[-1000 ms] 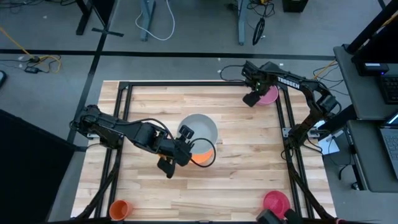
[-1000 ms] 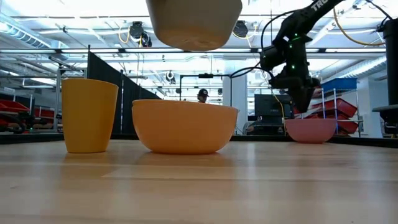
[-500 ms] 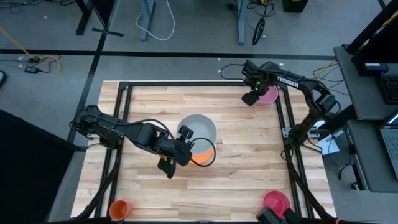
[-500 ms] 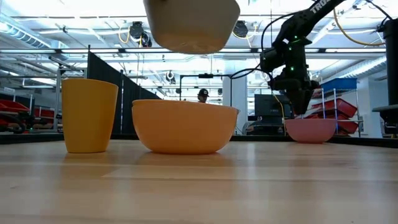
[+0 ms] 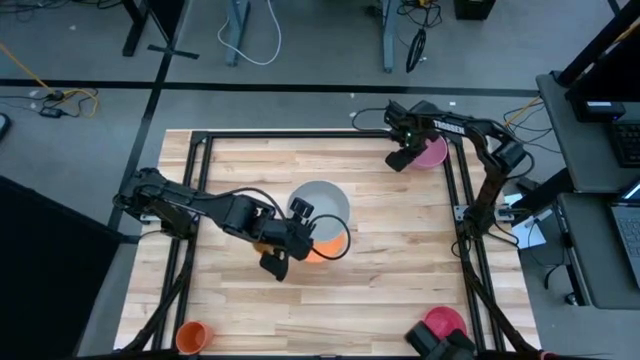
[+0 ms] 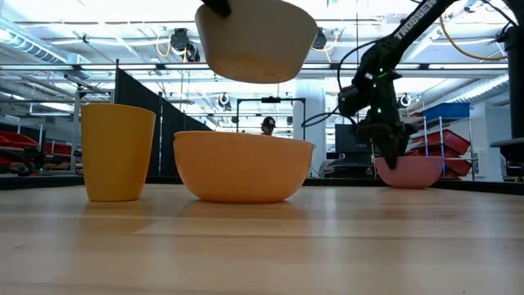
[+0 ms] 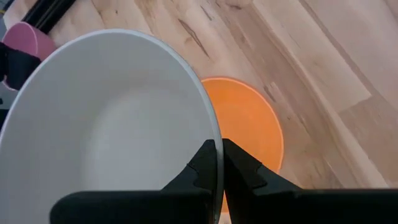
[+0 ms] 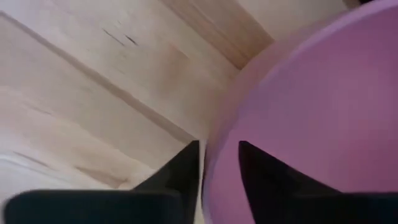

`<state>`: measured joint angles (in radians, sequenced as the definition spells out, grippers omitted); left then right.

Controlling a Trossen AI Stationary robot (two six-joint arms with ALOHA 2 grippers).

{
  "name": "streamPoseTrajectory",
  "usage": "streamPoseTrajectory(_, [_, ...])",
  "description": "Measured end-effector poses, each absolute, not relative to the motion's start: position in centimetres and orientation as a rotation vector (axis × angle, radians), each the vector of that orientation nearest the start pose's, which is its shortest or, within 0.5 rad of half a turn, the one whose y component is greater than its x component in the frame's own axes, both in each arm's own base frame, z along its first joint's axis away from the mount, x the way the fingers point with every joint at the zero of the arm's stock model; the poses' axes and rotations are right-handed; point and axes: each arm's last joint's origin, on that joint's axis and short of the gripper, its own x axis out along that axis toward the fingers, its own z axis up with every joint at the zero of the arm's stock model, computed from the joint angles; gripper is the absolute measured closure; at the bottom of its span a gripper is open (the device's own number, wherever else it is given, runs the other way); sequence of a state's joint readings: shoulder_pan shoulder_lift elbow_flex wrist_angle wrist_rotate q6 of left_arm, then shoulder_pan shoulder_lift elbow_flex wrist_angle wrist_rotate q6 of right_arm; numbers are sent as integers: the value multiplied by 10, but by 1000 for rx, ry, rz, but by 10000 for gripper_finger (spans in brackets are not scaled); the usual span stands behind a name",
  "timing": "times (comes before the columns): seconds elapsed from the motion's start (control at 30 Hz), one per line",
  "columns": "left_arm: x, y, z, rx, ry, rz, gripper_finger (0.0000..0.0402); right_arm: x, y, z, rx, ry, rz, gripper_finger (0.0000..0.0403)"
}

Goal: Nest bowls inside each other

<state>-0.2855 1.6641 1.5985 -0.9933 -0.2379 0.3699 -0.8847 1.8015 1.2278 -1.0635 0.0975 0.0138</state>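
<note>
My left gripper (image 5: 298, 225) is shut on a grey bowl (image 5: 322, 203), which hangs in the air (image 6: 258, 41) just above an orange bowl (image 6: 243, 168) standing on the table's middle. At the far right, my right gripper (image 5: 404, 157) points down at a pink bowl (image 5: 433, 152). In the right wrist view, its fingers (image 8: 219, 168) stand apart on either side of that bowl's rim, one outside and one inside. A magenta bowl (image 5: 445, 324) sits at the near right edge. My left gripper pinches the grey bowl's rim (image 7: 214, 134), one finger inside the bowl and one outside. The fingers slant down from the table's left side. The bowl is lifted clear and slightly tilted, partly over the orange bowl (image 7: 249, 124).
An amber cup (image 6: 117, 152) stands left of the orange bowl in the low view. An orange cup (image 5: 192, 335) sits at the near left corner. A black frame (image 5: 200, 200) runs around the wooden top. Bare wood lies between the middle and the right side.
My right gripper has come down onto the pink bowl's left rim. My left gripper has carried the grey bowl a little down and toward the orange bowl, and the bowl has tipped slightly.
</note>
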Motion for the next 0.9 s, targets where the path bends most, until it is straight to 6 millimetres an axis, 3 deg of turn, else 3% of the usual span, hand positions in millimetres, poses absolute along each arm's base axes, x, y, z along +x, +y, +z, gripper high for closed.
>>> streamPoseTrajectory(0.1, [334, -87, 316, 579, 1021, -259, 401, 197, -245, 180, 654, 1548, -759, 390])
streamPoseTrajectory(0.3, [336, -82, 280, 558, 1104, -291, 401, 207, -232, 187, 612, 1550, -732, 402])
streamPoseTrajectory(0.47, [337, -76, 263, 527, 1119, -272, 401, 230, -201, 206, 518, 1501, -673, 403])
streamPoseTrajectory(0.63, [339, -73, 259, 493, 1088, -296, 401, 247, -163, 230, 454, 1406, -638, 403])
streamPoseTrajectory(0.9, [341, -80, 259, 461, 1051, -343, 401, 252, -113, 263, 417, 1294, -592, 403])
